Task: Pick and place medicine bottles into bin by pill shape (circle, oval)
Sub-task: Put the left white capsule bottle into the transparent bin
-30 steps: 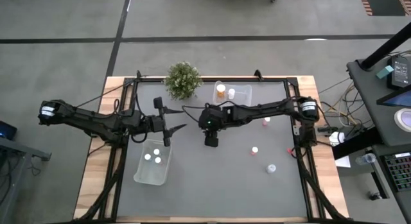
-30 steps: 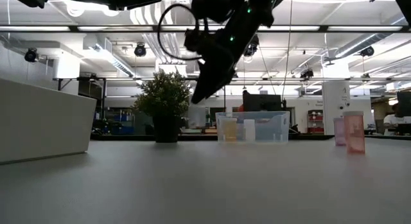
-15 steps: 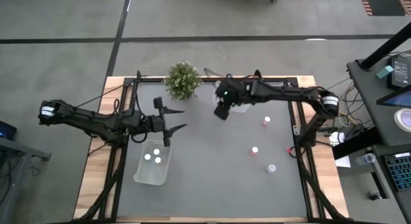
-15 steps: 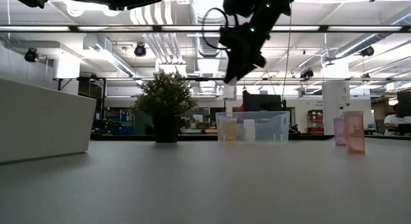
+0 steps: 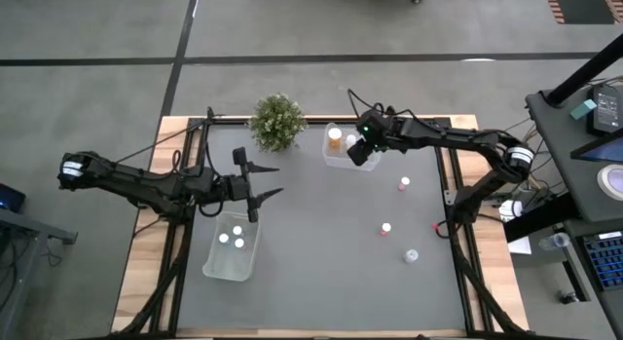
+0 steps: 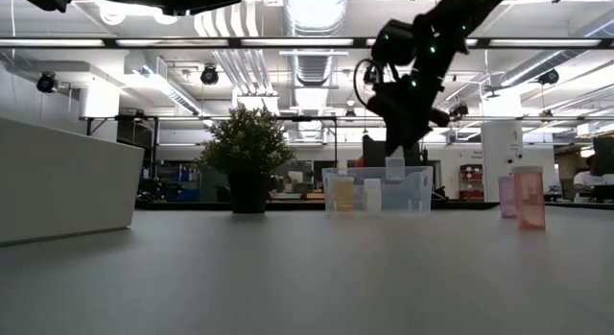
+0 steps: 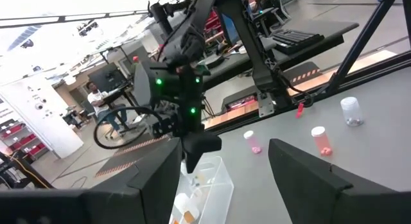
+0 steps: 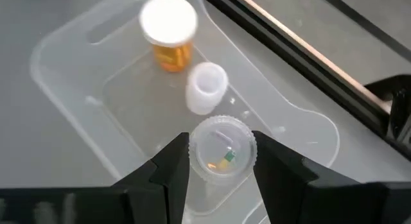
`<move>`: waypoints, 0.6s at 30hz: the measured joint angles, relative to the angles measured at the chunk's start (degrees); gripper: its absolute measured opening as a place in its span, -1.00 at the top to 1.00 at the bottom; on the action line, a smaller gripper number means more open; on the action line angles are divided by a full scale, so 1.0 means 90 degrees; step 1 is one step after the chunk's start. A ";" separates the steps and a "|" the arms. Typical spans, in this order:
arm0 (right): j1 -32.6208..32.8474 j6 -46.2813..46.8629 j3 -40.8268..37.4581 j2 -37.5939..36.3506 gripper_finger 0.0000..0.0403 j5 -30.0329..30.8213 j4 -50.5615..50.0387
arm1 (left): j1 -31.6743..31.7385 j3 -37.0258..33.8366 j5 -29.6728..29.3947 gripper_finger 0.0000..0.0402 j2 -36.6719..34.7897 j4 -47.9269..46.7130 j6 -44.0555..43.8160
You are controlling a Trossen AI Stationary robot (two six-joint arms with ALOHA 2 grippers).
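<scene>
Two clear bins sit on the table: the far bin [image 5: 341, 150], beside the plant [image 5: 277, 121], and a nearer bin [image 5: 234, 247]. The far bin holds two upright bottles, one orange [image 8: 168, 33], one white [image 8: 205, 88]. Directly above it, the right gripper [image 8: 221, 153] clamps a third clear bottle [image 8: 221, 150], axis vertical, cap upward. The left gripper [image 5: 261, 181] waits by the nearer bin, fingers spread wide.

Right claw [image 5: 360, 152] carried bottle [image 8: 221, 149] over far bin [image 8: 96, 63].

Overhead and table-level cameras share the clear bin [image 5: 351, 145].
</scene>
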 joint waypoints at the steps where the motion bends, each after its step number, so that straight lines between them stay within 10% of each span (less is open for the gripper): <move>1: -0.0046 0.0019 -0.0119 -0.0011 0.27 0.0002 0.0135 | -0.0002 0.0000 0.0000 -0.09 0.0000 0.0001 -0.0001; 18: -0.0308 0.0091 -0.0664 0.0426 0.26 0.0424 0.1082 | 0.0000 0.0000 0.0000 -0.09 0.0000 0.0000 0.0000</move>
